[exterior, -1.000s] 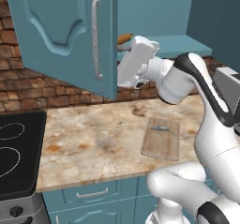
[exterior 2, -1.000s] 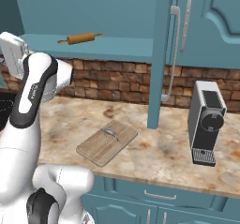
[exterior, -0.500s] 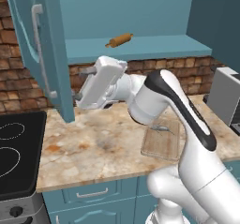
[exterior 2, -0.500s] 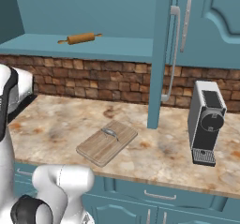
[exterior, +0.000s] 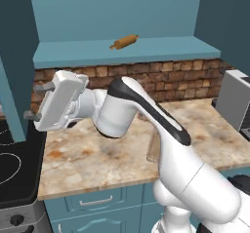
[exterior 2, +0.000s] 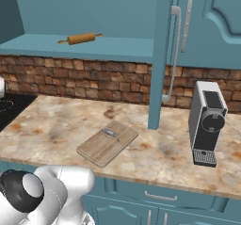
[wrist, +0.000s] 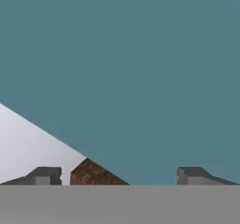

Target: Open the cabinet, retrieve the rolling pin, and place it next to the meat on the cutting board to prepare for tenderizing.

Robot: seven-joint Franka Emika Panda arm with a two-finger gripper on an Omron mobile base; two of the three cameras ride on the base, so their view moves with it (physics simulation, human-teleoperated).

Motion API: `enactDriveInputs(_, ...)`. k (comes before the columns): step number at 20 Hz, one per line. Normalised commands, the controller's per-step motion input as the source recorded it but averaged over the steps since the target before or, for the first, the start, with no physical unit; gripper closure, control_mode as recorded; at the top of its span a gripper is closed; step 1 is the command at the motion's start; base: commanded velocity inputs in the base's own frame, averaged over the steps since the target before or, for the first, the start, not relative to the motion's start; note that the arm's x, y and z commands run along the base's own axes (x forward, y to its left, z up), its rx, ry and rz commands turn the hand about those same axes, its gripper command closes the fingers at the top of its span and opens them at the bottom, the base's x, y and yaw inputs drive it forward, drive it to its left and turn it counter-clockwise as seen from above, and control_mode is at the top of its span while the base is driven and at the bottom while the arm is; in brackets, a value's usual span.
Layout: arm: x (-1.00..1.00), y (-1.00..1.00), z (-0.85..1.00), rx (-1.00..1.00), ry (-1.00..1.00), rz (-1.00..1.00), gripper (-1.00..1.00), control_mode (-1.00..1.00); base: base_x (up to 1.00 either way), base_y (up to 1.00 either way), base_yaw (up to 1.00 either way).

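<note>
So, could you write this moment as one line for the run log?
cabinet: open | rolling pin: on shelf, untouched | gripper: jaws open, empty, by left door | meat: on cutting board

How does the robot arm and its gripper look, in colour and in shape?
The arm has smooth, rounded glossy white shells with dark bands at its joints. The hand is a flat white block. The gripper has two short dark grey fingers with squared tips. No cables or markings show.

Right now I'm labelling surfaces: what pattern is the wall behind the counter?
Reddish-brown brick wall, clearest in the right base view.
</note>
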Motion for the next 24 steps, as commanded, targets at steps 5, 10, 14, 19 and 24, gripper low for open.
enactDriveInputs(5, 0.15, 0.39, -0.11, 0.00, 0.00, 0.11, -1.00, -1.00, 0.00, 0.00, 0.00)
enactDriveInputs(10, -0.21, -0.29, -0.03, 0.00, -0.05, 0.00, -1.00, -1.00, 0.00, 0.00, 0.00)
enactDriveInputs(14, -0.36, -0.56, 0.00, 0.00, -0.11, -0.03, -1.00, -1.00, 0.00, 0.00, 0.00)
enactDriveInputs(19, -0.62, -0.54, 0.08, -0.02, -0.19, -0.07, -1.00, -1.00, 0.00, 0.00, 0.00)
enactDriveInputs(24, -0.65, -0.56, 0.14, -0.04, -0.14, -0.13, -1.00, -1.00, 0.00, 0.00, 0.00)
